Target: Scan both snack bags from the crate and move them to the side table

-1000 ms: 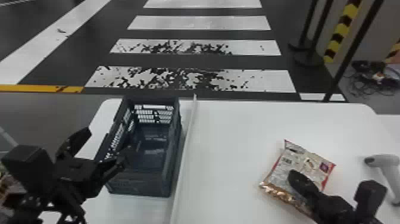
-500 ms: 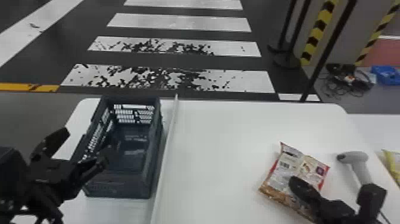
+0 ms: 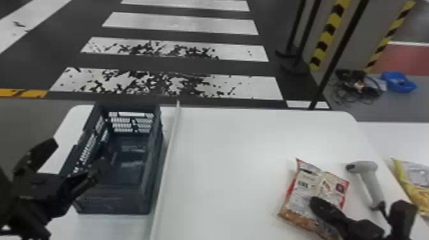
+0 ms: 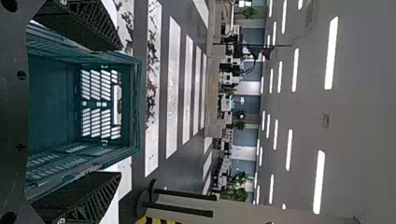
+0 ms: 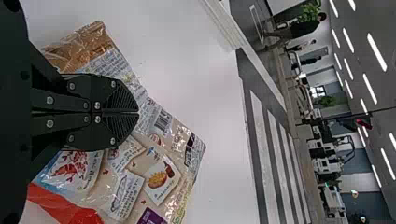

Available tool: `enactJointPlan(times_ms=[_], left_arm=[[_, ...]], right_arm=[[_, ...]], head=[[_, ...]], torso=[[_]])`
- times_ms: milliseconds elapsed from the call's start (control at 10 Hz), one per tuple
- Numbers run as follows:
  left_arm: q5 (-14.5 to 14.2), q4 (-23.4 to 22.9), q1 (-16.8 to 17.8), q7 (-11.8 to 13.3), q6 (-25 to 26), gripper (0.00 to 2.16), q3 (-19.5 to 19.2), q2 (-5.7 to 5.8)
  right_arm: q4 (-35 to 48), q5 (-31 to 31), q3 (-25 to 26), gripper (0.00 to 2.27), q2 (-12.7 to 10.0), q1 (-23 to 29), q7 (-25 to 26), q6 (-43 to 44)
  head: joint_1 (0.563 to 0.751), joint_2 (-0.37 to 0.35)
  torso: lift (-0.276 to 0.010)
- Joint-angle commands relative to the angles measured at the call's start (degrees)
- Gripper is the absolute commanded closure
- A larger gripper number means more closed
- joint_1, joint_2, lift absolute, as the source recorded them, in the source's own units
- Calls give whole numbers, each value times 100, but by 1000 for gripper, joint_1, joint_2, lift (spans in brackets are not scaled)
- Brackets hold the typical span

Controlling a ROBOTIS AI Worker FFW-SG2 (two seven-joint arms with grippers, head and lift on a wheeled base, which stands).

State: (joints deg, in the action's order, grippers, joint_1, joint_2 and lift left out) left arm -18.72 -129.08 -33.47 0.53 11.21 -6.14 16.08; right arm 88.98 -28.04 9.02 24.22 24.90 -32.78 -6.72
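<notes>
1. Head view: the yellow bag (image 3: 410,183) lies on the side table (image 3: 399,140), seemingly done; the red bag (image 3: 300,199), out of the crate (image 3: 115,201), awaits moving from the table (image 3: 229,159). Scanning cannot be confirmed.
2. Left wrist view: the left fingers (image 4: 86,21) are open.
3. Right wrist view: the right fingers (image 5: 122,128) are closed over the red bag.

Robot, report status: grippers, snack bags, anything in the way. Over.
Left gripper open by crate; right gripper shut over red-edged snack bag; handheld scanner beside that bag; yellow bag on side table.
</notes>
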Motion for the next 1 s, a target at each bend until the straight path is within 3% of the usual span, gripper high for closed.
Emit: enactJointPlan(times_ms=[0,200,300,500,600,900], left_arm=[[-44,67,60,0,-18,36,-1,0],[-44,67,95,0,-18,36,43,0],[-53,76,104,0,-18,36,60,0],[-70,137,139,9,-18,36,122,35],[-96,137,157,9,-18,36,139,62],[-202,164,192,9,-35,36,131,176]], right_arm=[[313,-123,135,2253,48,191,-9,-98],[1288,-597,399,2250,-49,463,-9,-854],[1526,-641,364,2253,-269,454,26,-1100],[1499,-527,30,2253,-814,235,184,-1135],[1350,-439,-155,2253,-981,120,254,-1117],[919,-298,-401,2253,-1183,-20,325,-994]], head=[[695,-88],[695,-88],[695,-81],[695,-29],[695,-16],[695,61]], torso=[[-95],[-95],[-95],[-95],[-95],[-95]])
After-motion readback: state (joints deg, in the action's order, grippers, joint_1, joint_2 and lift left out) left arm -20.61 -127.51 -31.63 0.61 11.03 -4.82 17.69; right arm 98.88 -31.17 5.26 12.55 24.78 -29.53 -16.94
